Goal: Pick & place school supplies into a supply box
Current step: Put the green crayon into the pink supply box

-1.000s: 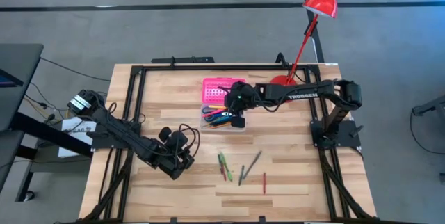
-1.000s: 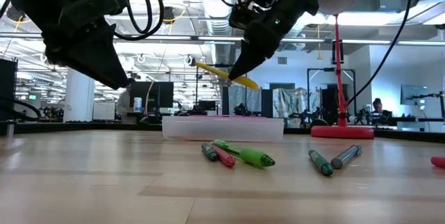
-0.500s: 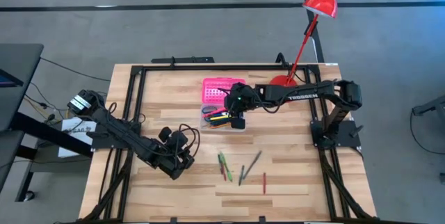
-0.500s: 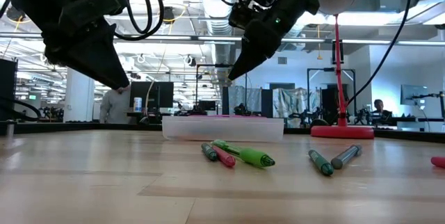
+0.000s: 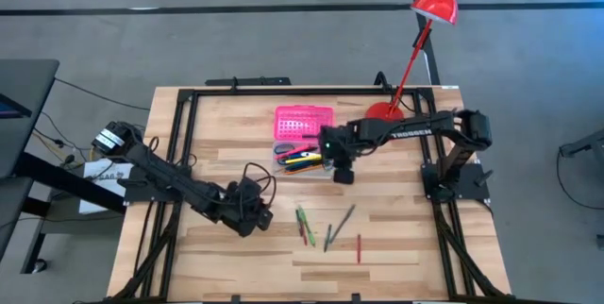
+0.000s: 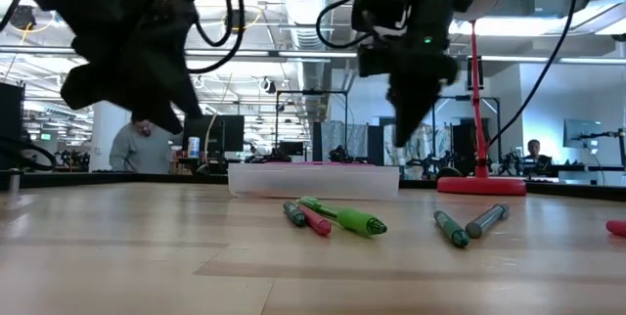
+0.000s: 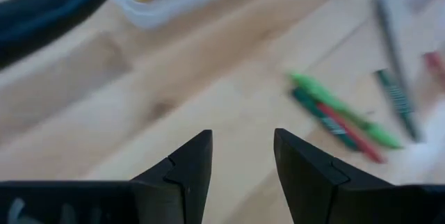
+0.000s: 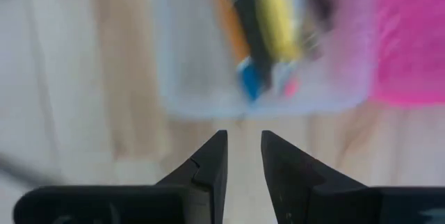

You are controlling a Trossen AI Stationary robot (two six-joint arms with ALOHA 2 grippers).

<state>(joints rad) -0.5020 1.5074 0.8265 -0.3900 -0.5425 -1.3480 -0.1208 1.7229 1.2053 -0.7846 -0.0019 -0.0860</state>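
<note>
1. Supply box (image 5: 304,140): at 12 o'clock from the table's middle, clear base toward me, pink lid (image 5: 304,120) laid open flat behind it toward the far edge. Base holds yellow, orange, blue and black pens; the right wrist view shows them bunched against one end wall (image 8: 261,106).
2. My right pincer (image 5: 343,174): just off the box's near right corner, at 4 o'clock from the box, above bare wood. Fingers (image 8: 208,165) parted by a narrow gap, holding nothing. In the low view it hangs well above the table (image 6: 403,134).
3. My left pincer (image 5: 257,219): at 8 o'clock from the table's middle, over bare wood. Fingers (image 7: 191,161) moderately apart, empty.
4. Loose supplies, at 6 o'clock from the box: green marker (image 5: 305,224) lying with a red pen (image 5: 304,232) and a dark green pen (image 7: 314,110) in one close cluster; grey pen (image 5: 343,217) and second dark green pen (image 5: 328,236) side by side near 5 o'clock; a lone red pen (image 5: 359,245) farthest right.
5. Open room: bare wood between box and cluster, and between my left pincer and the cluster. Table's near edge (image 5: 311,295) lies well apart from the pens.
6. Red desk lamp (image 5: 415,40): base at the far right corner, at 2 o'clock from the box, clear of my right pincer.
7. Person (image 6: 137,144): standing in the room beyond the table's far edge.
</note>
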